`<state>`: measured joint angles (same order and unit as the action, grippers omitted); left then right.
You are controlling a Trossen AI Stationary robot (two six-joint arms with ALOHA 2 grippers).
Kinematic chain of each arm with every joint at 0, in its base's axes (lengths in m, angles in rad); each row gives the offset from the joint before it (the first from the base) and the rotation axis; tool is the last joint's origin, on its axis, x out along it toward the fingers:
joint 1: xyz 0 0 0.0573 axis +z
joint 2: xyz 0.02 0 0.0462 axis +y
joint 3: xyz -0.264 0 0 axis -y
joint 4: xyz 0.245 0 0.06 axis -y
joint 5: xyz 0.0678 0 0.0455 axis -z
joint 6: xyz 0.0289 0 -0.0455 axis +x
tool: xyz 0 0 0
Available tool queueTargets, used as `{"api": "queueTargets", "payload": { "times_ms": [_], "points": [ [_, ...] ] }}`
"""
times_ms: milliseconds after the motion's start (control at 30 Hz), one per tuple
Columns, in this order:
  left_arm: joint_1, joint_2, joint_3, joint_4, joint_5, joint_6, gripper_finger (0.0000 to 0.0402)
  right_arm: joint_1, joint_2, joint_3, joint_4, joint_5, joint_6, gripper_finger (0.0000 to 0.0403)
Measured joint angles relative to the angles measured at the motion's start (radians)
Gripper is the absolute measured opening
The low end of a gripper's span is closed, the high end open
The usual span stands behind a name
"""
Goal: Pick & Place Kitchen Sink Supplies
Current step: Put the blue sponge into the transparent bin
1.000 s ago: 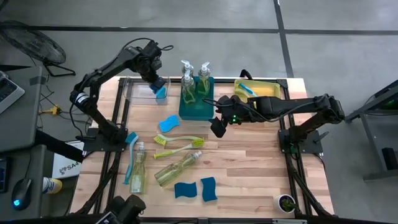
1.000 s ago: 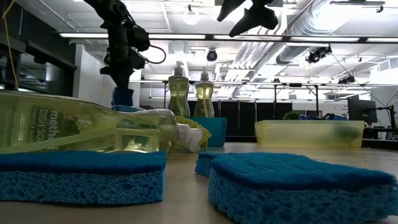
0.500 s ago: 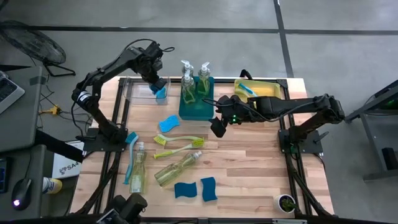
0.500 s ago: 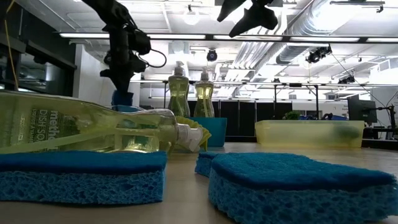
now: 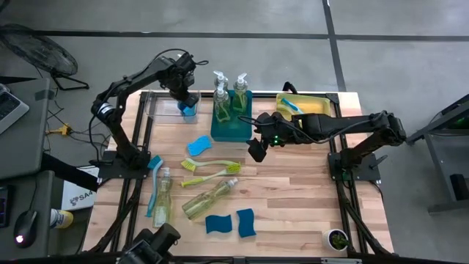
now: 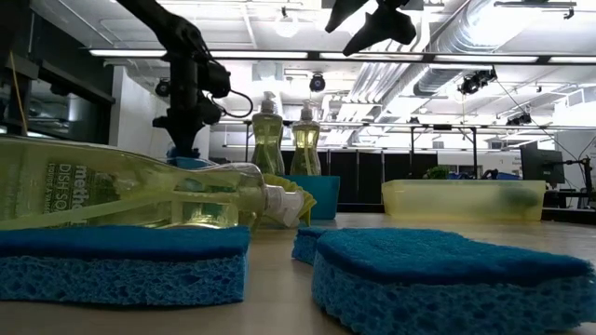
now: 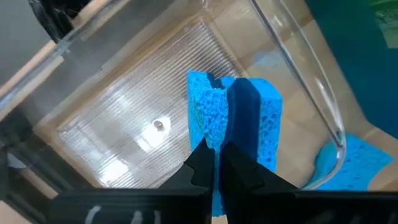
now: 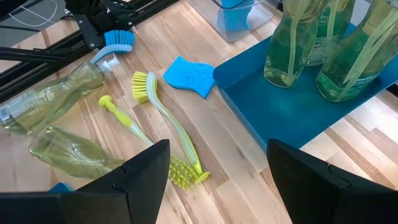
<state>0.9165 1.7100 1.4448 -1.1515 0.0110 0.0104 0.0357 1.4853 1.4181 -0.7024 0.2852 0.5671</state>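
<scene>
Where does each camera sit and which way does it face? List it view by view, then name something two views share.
High view: above the table, looking straight down; both arms show.
Low view: at tabletop height, looking across sponges into the room; both arms hang in from above.
Left wrist view: past the left gripper shut on a blue sponge over the clear bin.
Right wrist view: past the open right gripper toward brushes.
Shared: the teal bin holding three soap bottles.

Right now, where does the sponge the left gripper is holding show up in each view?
High view: sponge inside the clear bin, upper left.
Low view: its blue edge under the left gripper, left of the soap bottles.
Left wrist view: centre, pinched.
Right wrist view: top edge.
Shared landmark: teal bin.
</scene>
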Motion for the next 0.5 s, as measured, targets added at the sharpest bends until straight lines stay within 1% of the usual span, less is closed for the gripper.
{"api": "queueTargets", "payload": {
  "times_ms": [500],
  "points": [
    [0.000, 0.009, 0.000, 0.028, 0.004, -0.043, 0.0007, 0.000, 0.000, 0.000, 0.000, 0.000, 0.001, 0.0261]
  ]
}}
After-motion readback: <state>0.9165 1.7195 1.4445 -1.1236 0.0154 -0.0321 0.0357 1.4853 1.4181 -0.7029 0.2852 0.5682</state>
